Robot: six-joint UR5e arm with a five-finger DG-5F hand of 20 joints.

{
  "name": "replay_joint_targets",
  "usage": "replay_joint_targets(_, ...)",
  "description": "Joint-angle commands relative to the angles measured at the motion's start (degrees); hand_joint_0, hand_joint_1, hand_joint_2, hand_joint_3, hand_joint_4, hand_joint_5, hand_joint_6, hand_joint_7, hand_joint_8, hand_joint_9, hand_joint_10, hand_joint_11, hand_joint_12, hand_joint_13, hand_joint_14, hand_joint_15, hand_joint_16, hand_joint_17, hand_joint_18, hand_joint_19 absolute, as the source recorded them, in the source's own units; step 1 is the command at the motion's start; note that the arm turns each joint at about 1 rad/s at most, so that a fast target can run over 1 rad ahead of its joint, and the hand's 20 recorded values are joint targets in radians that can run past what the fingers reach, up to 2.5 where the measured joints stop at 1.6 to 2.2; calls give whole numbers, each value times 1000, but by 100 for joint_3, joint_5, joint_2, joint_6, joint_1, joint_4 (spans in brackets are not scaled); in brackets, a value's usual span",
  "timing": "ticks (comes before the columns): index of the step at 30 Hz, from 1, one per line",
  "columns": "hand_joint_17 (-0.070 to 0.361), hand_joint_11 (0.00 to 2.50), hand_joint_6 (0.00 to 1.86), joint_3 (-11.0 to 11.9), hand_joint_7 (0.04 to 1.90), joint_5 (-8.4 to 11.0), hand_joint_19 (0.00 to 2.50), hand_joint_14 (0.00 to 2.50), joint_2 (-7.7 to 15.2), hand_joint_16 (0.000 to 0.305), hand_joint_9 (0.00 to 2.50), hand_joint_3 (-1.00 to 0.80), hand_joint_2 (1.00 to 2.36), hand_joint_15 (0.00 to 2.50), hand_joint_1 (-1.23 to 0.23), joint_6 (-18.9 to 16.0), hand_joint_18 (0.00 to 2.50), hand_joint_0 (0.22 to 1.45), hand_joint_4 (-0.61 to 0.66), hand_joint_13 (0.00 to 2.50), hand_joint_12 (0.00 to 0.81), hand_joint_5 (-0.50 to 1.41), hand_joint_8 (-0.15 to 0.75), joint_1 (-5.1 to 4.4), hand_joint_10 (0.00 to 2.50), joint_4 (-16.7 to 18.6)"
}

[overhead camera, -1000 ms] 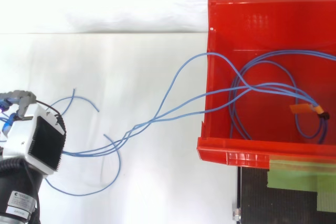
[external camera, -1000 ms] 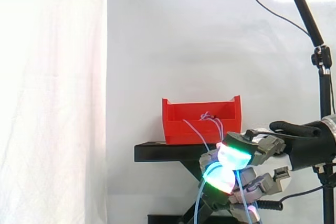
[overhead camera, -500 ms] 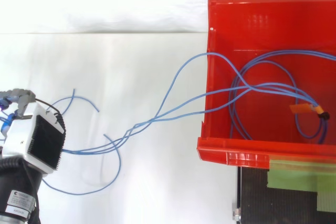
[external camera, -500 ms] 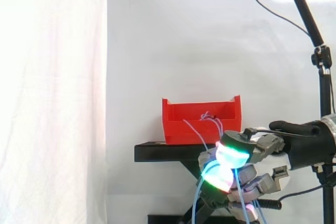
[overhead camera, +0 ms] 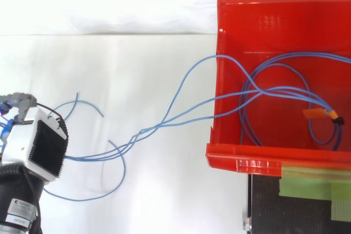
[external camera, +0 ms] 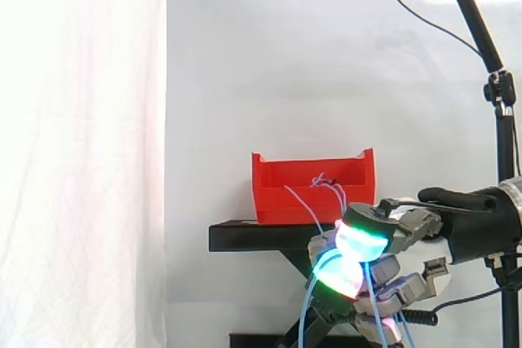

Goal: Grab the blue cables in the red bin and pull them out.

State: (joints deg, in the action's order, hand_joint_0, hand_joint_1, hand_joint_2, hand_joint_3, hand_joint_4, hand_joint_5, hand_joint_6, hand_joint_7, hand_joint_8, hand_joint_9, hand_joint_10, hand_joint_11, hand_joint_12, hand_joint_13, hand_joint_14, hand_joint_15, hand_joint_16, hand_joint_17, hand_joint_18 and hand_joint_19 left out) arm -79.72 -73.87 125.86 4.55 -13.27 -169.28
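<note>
Top view showed the blue cables (overhead camera: pixel 143 131) stretched leftward out of the red bin (overhead camera: pixel 274 20) over its wall, clamped well clear of the bin by the curled fingers of the hand (external camera: pixel 412 230).

Open room is left above the red bin (external camera: pixel 313 193). Much of its floor is taken by looped blue cables (overhead camera: pixel 159 126), which are strung over one wall and across the ground beside it. Well apart from it a camera pole (external camera: pixel 506 144) is stood.
</note>
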Motion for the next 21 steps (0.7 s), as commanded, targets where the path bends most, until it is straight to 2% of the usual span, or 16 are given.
replay_joint_targets(1,113,1109,1568,0,459,-5,1016,1054,0,50,689,-234,1002,1314,-1045,-3,974,945,-243,1157,322,583,221,0,2500,0)
replay_joint_targets(21,113,1106,1559,0,459,13,1016,1041,0,50,715,-247,1003,1342,-1049,6,978,948,-239,1168,320,584,220,0,2500,0)
